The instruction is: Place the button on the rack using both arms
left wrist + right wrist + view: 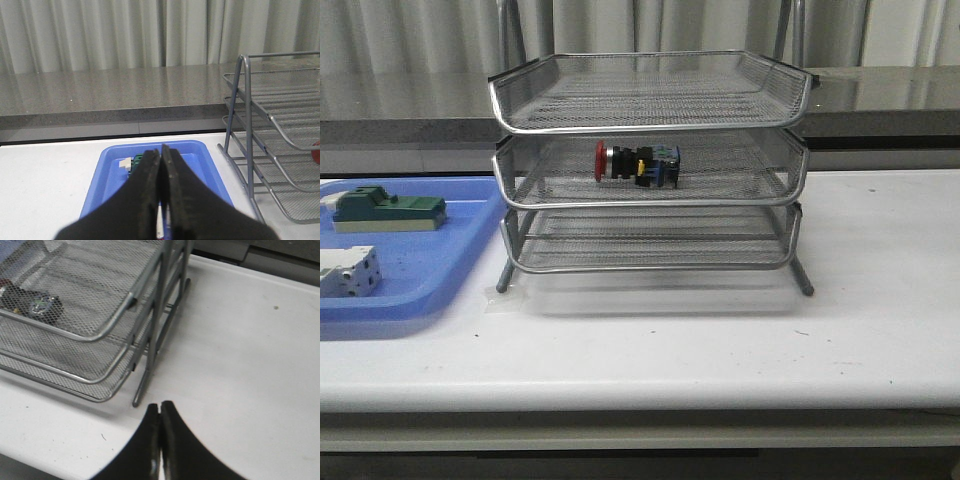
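Left tool: your left tool (160,155) has its two black fingers pressed together with nothing between them; it hangs above the blue tray (111,167), and its tips sit over the green block (135,165) in the left wrist view; the rack's rear legs and tray ends stand off to one side of it, not touching.
Right tool: your right tool (160,412) is also pressed together and holds nothing; it hovers over bare tabletop (240,340), near one foot of the rack (135,402) but apart from it.
Button: you see the button (638,164) lying on its side in the middle tier of the rack (650,110); its red cap points toward the robot's left, then the silver collar, then the black body with yellow and blue parts; it rests on the mesh roughly mid-width; through the right wrist view it shows only as a dark, blurred shape (35,302) under the upper mesh.
Rack: three wire-mesh tiers stacked on metal legs, standing upright on the white tabletop (720,340); the top and bottom tiers carry nothing you can make out.
Blue tray: it lies flat on the tabletop just beside the rack on the robot's left (430,270); the green block (388,209) sits toward its far side; the white terminal block (348,272) sits nearer, at the picture's edge.
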Robot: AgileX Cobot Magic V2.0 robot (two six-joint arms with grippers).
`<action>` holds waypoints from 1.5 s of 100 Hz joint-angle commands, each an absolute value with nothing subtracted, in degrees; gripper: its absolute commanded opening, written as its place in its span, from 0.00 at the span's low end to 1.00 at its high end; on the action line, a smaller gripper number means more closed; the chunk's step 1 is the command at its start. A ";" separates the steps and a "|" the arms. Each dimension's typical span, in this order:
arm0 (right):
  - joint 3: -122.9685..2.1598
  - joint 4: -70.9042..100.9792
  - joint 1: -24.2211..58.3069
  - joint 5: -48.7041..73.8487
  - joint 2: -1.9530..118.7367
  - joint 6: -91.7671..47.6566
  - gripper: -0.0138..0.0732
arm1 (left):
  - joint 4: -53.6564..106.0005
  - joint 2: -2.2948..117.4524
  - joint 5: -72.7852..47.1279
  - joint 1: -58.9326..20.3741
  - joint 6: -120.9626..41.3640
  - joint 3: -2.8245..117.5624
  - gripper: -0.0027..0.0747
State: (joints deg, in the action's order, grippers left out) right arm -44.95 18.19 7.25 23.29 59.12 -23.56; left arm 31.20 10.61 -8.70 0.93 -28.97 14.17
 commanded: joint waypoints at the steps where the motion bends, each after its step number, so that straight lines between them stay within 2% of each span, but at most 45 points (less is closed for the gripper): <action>1: -42.73 18.26 5.13 20.15 52.92 -23.59 0.09 | 32.11 11.12 -4.59 1.01 -28.49 15.63 0.01; 29: -31.71 18.26 4.15 19.59 34.66 -23.59 0.09 | 32.11 11.12 -4.59 1.01 -28.49 15.63 0.01; 51: -28.08 18.26 4.15 20.56 26.07 -23.59 0.09 | 32.11 11.12 -4.59 1.01 -28.49 15.63 0.01; 137: -27.95 17.75 4.22 19.28 24.67 -23.52 0.09 | 32.11 11.12 -4.59 1.01 -28.49 15.63 0.01; 150: -26.27 13.49 4.22 16.25 22.45 -18.34 0.09 | 32.11 11.12 -4.59 1.01 -28.49 15.63 0.01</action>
